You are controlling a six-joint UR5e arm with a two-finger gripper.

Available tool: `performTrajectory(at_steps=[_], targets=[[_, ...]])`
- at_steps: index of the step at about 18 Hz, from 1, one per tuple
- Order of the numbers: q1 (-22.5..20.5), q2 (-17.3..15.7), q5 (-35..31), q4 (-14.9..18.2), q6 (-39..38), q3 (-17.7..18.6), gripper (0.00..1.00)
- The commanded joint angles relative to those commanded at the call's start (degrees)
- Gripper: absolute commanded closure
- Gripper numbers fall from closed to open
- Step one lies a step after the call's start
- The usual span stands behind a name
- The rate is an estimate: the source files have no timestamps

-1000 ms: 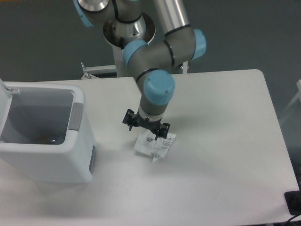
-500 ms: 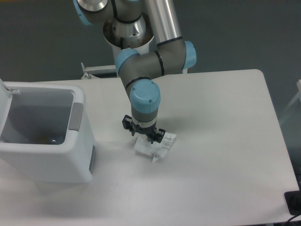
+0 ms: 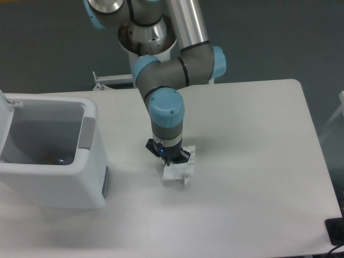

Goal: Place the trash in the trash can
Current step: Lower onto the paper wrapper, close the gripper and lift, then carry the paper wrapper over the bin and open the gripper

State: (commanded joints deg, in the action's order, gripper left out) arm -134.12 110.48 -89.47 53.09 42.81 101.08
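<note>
Dark grey wall fills the background behind a white tabletop (image 3: 258,161) with rounded corners, whose far edge runs just under the arm's base and whose right edge falls away near the picture's side. Most of the right half of the tabletop lies bare, as does the strip along the near edge.

At the left stands the trash can (image 3: 59,183), its white lid (image 3: 5,107) tipped up and the opening showing a dim interior; a grey panel (image 3: 87,133) sits on the rim facing the arm.

Near the middle, well apart from the trash can, the hand (image 3: 171,157) points straight down onto the wrapper (image 3: 180,171), its fingers drawn narrow at the wrapper's upper edge. They pinch the wrapper. Part of the wrapper shows below and to the right of the hand, lifted just off the tabletop.
</note>
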Motion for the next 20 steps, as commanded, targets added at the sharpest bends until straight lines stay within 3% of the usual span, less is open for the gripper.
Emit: performTrajectory(at_steps=[5, 14, 20], targets=[[-1.8, -1.1, 5.2, 0.0, -3.2, -4.7, 1.00], [-4.5, -8.5, 22.4, 0.0, -7.7, -9.1, 1.00], [-4.5, -10.5, 34.4, 0.0, -12.0, -15.8, 1.00]])
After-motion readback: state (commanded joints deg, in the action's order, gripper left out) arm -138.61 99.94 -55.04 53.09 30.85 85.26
